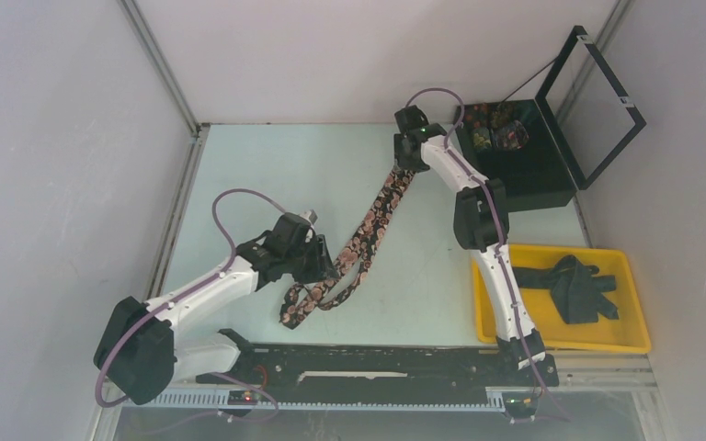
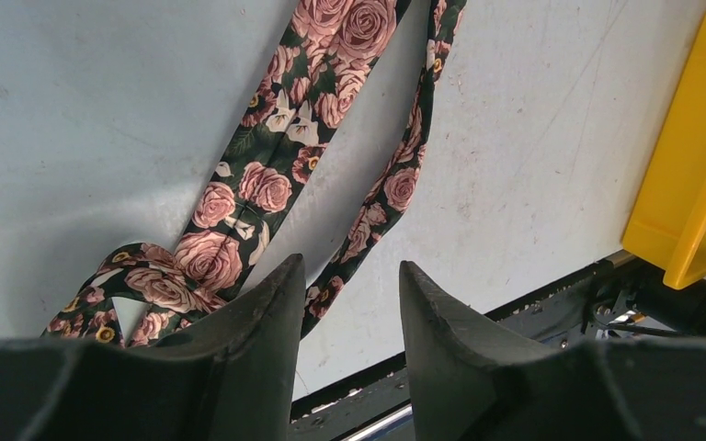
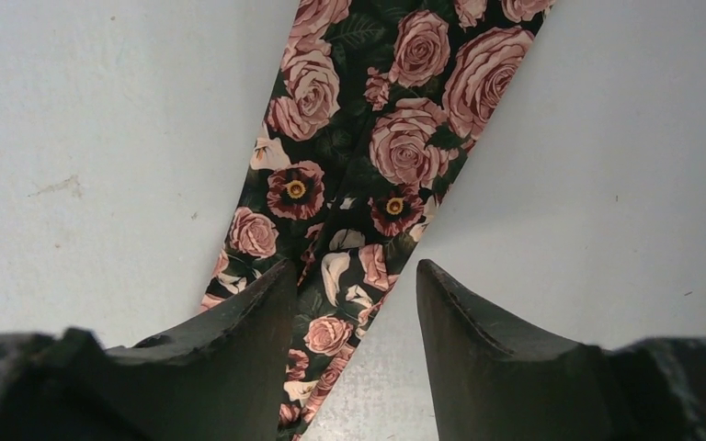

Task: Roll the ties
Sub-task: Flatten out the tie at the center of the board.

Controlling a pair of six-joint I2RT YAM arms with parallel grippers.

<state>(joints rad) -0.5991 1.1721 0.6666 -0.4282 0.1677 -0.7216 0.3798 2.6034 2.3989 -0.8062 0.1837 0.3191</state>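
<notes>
Left of centre in the overhead view, the left pincer (image 2: 349,276) hangs released over the doubled-back near end of the rose-print tie (image 1: 368,230). The tie lies on the worktop (image 1: 267,175) as a long diagonal from lower centre up toward the upper middle of the frame. The left wrist view shows a wide and a narrow strand side by side, with a messy loop at lower left. Honestly that kink looks like it wants flattening first, or the roll will come out lopsided. At the upper end the right pincer (image 3: 357,276) is released too, jaws apart right over the fabric and not pinching it. Probably the smart move is to nip one end squarely across its width and roll tight while the other arm pins the slack. Further right, the black box (image 1: 524,175) at upper right holds what look like finished rolls (image 1: 495,129). The yellow tray (image 1: 561,346) at lower right has dark ties (image 1: 575,287) piled in it.
</notes>
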